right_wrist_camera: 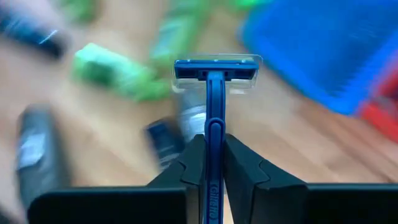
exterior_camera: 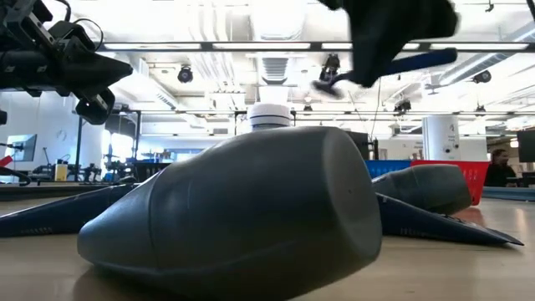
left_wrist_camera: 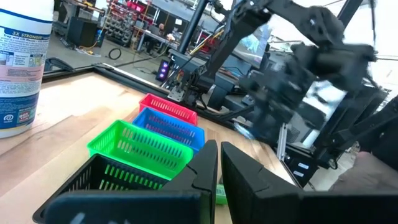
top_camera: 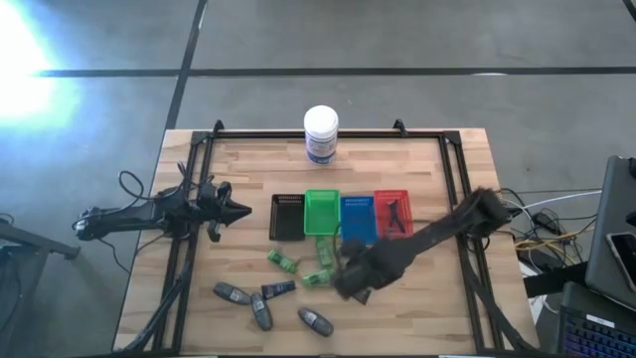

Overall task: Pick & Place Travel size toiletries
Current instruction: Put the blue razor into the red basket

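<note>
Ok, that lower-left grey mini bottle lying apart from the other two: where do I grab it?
Across the middle of the grey mini bottle, straight down from above. It lies flat, with bare table along both long sides. The right gripper must drop its razor first.

Robotics lab: ceiling lights [exterior_camera: 276, 46], equipment racks [left_wrist_camera: 134, 18].

— How many trays? 
— Four: black tray [top_camera: 287, 216], green tray [top_camera: 321, 212], blue tray [top_camera: 358, 218], red tray [top_camera: 392, 211], centre frame. 
— Bottles? 
— Four grey mini bottles [top_camera: 232, 293], three lower left, one under the right arm; one white jar [top_camera: 321, 133], top centre. 
— Green packets [top_camera: 282, 261]? 
— About three; blur hides any more.
</note>
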Controlling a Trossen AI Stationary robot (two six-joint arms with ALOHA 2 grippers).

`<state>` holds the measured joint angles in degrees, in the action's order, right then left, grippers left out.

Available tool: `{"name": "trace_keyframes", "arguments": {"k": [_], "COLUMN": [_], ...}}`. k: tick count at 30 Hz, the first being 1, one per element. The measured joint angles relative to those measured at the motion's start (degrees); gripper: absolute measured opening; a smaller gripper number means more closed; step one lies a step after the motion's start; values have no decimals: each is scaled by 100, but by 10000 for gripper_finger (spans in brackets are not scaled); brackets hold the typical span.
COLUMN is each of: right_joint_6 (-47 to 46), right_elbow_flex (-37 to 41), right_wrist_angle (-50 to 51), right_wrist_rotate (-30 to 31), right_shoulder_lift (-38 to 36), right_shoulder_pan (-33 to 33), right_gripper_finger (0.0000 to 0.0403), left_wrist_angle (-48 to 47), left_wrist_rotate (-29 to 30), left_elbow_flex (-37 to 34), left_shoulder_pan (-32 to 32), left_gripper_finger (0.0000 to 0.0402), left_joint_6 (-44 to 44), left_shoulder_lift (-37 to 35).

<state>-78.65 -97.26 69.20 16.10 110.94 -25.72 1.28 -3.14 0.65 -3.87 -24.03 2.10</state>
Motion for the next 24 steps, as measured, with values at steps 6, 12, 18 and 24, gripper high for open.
{"name": "trace_keyframes", "arguments": {"k": [6,12,18,24], "right_joint_6": [-1487,-2562,-2899,-2717], "right_elbow_flex": [1194,2343,3180,3980], "right_wrist_angle": [290,212,-155,-1286], "right_wrist_rotate": [375,524,757,918], "right_shoulder_lift": [-1328,-2378,-2990,-3409], "right_shoulder_pan": [88,88,193,273], "right_gripper_finger": [32,33,33,33], "left_wrist_angle": [0,-2,-2,-2], "left_wrist_rotate": [-2,-2,0,-1], "left_elbow_flex": [0,0,2,1], "left_shoulder_pan": [1,-1,1,-1], "left_gripper_finger": [26,26,26,26], "left_joint_6": [0,0,0,0], "left_shoulder_lift": [10,10,10,10]}}
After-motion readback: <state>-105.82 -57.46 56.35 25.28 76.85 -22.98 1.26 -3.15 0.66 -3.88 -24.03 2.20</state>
